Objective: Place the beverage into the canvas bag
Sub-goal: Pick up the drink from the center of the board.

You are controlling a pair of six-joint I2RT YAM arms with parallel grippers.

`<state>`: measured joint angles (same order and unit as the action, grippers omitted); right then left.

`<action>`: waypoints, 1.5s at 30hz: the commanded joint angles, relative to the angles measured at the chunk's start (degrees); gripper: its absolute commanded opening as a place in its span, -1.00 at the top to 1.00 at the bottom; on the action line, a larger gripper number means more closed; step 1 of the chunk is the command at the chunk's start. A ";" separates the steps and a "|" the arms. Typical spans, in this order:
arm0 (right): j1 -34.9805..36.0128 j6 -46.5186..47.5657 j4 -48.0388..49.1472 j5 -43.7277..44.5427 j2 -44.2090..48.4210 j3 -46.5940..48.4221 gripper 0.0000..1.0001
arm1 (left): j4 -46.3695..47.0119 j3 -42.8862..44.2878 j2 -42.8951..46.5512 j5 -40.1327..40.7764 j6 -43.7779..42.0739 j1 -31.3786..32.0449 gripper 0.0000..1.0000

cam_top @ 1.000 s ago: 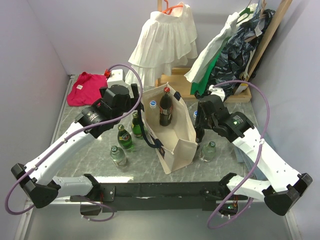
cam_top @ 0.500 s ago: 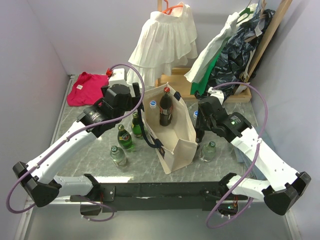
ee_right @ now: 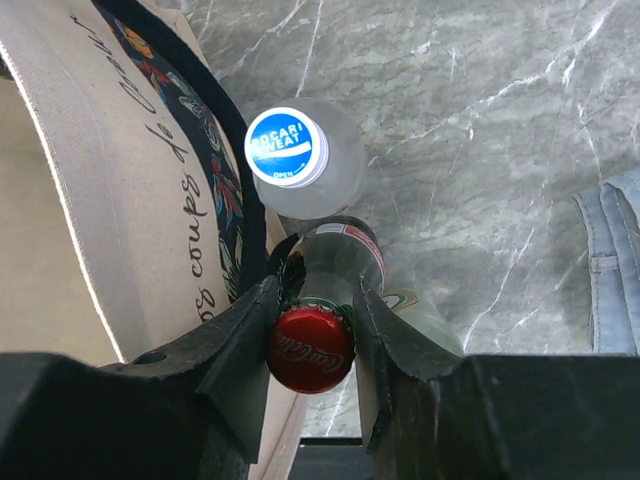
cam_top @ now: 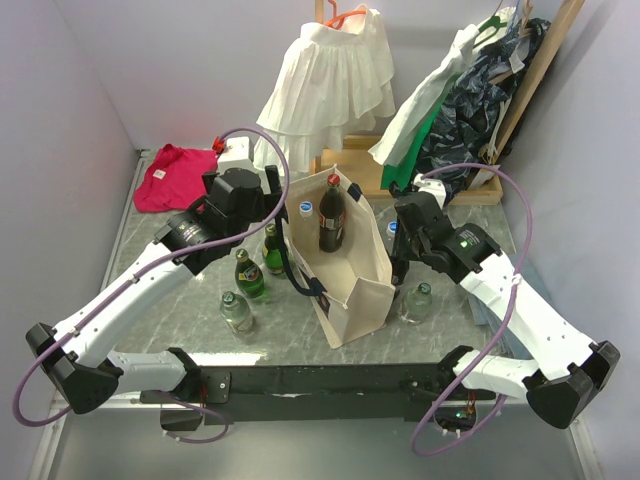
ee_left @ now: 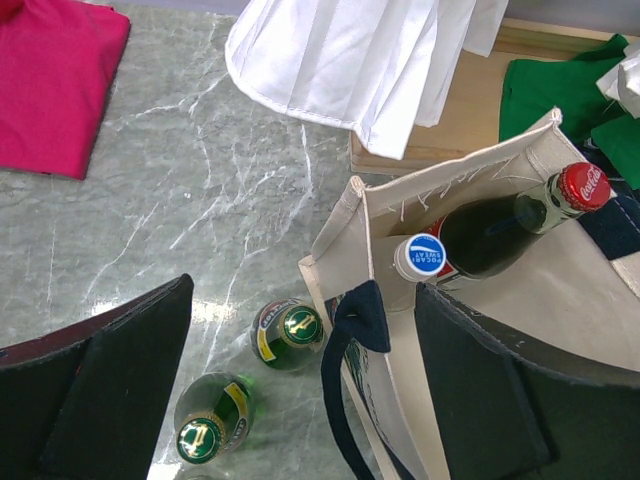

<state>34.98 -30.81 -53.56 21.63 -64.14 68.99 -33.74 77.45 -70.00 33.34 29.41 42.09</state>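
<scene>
The right claw (ee_right: 318, 292) hung over a red-capped cola bottle (ee_right: 310, 348), one finger (ee_right: 245, 345) on each side of the neck just under the cap. The fingers looked to be at the glass, but we could not tell whether they pressed on it. That bottle stood upright on the marble table (ee_right: 480, 110), outside the bag (ee_right: 120, 180) and just beside its printed wall, which filled the wrist view from seven to eleven o'clock. At twelve o'clock from the red cap stood a clear bottle with a blue cap (ee_right: 287, 148), close against the cola bottle. At four o'clock we saw part of another clear bottle (ee_right: 425, 318), and at three o'clock, at the edge of the view, a piece of denim (ee_right: 612, 265). The left claw (ee_left: 300, 295) stood wide open and held nothing, above the far left corner of the bag, with its navy handle (ee_left: 362, 315) between the fingers. Inside the bag a second cola bottle (ee_left: 500, 235) leaned toward two o'clock, and a white bottle with a blue cap (ee_left: 425, 256) stood beside it. On the table at seven o'clock from that corner were two green bottles (ee_left: 288, 330), one near the other. A pink cloth (ee_left: 55, 80) lay at eleven o'clock, and a white dress (ee_left: 370, 55) hung at twelve.
</scene>
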 commanded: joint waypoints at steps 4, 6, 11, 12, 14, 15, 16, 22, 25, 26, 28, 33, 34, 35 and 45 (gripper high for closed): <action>-0.44 0.75 0.21 0.70 -0.20 0.79 1.00 | 0.60 0.25 0.65 0.76 0.30 -0.07 -0.93; -0.35 0.84 0.12 1.04 0.15 0.97 1.00 | 0.51 0.42 0.48 0.76 0.21 0.01 -0.93; -0.35 1.19 -0.23 1.84 1.91 2.72 1.00 | 0.34 1.04 -0.14 -0.29 -0.66 -0.07 -0.93; -0.44 1.45 0.03 1.93 2.26 3.34 1.00 | 0.16 1.38 -0.23 -0.90 -0.84 -0.07 -0.93; -0.35 1.63 0.91 2.72 3.32 3.78 1.00 | -0.19 1.74 -0.58 -1.44 -0.93 0.01 -0.93; -0.27 2.24 1.70 3.07 4.54 3.61 1.00 | -0.45 1.74 -0.67 -1.96 -1.11 0.01 -0.93; -0.35 2.68 3.97 3.42 5.33 3.08 1.00 | -0.45 1.74 -0.75 -2.23 -1.19 0.01 -0.93; -0.35 4.35 4.97 4.38 6.49 4.04 1.00 | -1.68 2.09 -1.54 -6.35 -2.69 0.01 -0.93; -0.35 4.35 3.29 4.65 5.52 6.24 1.00 | -3.00 2.62 -2.24 -8.64 -2.78 0.01 -0.93; -0.35 4.27 3.11 4.56 5.52 7.11 1.00 | -3.52 3.23 -2.51 -9.17 -2.69 0.01 -0.93; -0.44 3.83 1.71 4.74 5.08 8.17 1.00 | -5.81 3.76 -3.30 -9.79 -2.34 0.01 -0.93; -0.44 2.42 -1.89 5.71 4.37 11.60 1.00 | -7.92 3.41 -2.52 -10.40 -1.64 0.01 -0.93; -0.35 2.33 -2.25 5.71 4.29 11.95 1.00 | -7.84 3.15 -1.82 -10.75 -1.72 0.01 -0.93; -0.35 2.07 -2.51 5.71 4.29 12.65 1.00 | -7.75 2.71 -1.55 -11.28 -1.72 0.01 -0.93; -0.44 1.63 -6.46 6.94 4.99 16.43 1.00 | -7.57 2.09 -1.11 -12.16 -2.07 0.01 -0.94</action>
<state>34.94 -28.67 -63.09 24.60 -60.99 79.59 -41.52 78.78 -72.47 22.26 27.73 42.09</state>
